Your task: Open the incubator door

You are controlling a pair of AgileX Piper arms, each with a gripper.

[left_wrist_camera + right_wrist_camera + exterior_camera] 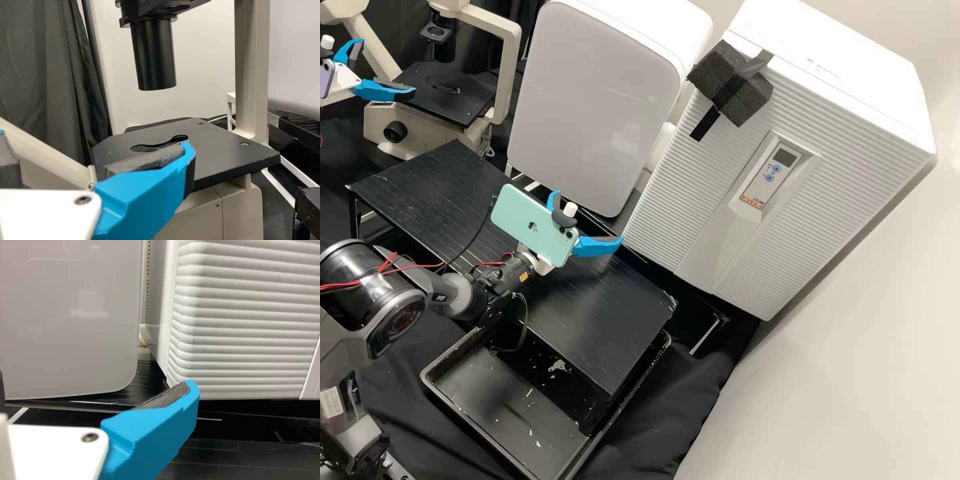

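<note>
Incubator (847, 57): white, beside the wall.
Door (680, 193): ribbed front, apparently closed.
Foam block (750, 100): dark grey, high on the door's edge, probably the pulling point.
Right end effector (588, 217): fingers apart, gripping nothing, near the door's lower corner.
Left end effector (385, 67): fingers apart, beside the microscope (400, 133); best kept aside.
Approach (judged): raise the right end effector, straddle the foam squarely, close firmly, then draw slowly along the hinge's arc.
Hazard (judged): slipping off the foam, or knocking the grey-fronted appliance (587, 107) alongside.
</note>
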